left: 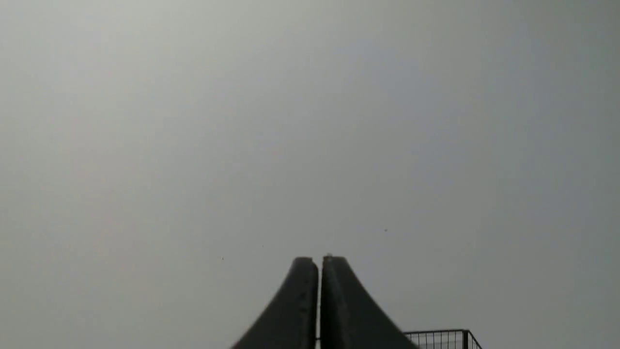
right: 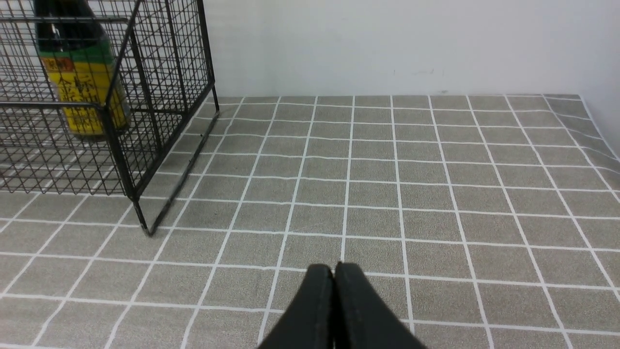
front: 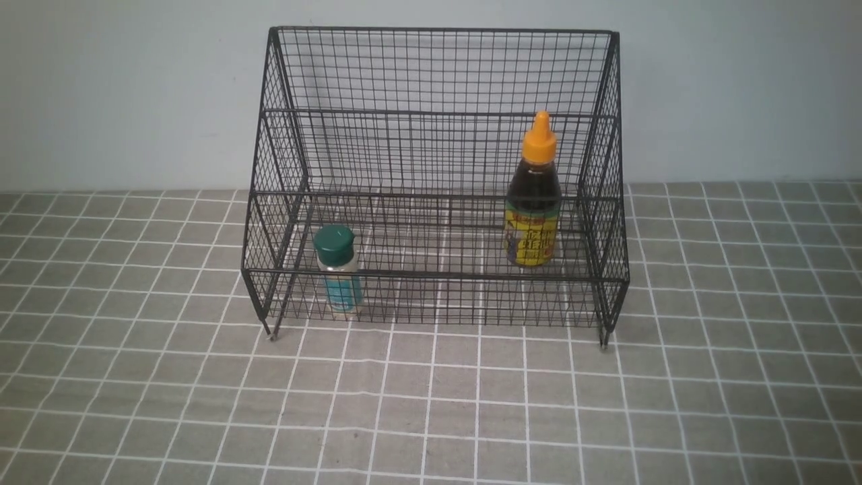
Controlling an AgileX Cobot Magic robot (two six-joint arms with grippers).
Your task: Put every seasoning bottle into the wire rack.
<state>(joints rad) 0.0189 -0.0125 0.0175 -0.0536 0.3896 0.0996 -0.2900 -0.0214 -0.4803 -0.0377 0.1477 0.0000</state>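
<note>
The wire rack (front: 438, 182) stands on the desk (front: 431, 404), toward its far edge, with its back close to the wall (front: 101, 87). Both bottles stand upright on the rack's lower tier. The short shaker (front: 339, 276) is at the left end, just behind the front rail. The tall bottle (front: 533, 195) is at the right end, set farther back, well apart from the shaker and near the rack's right side panel.
</note>
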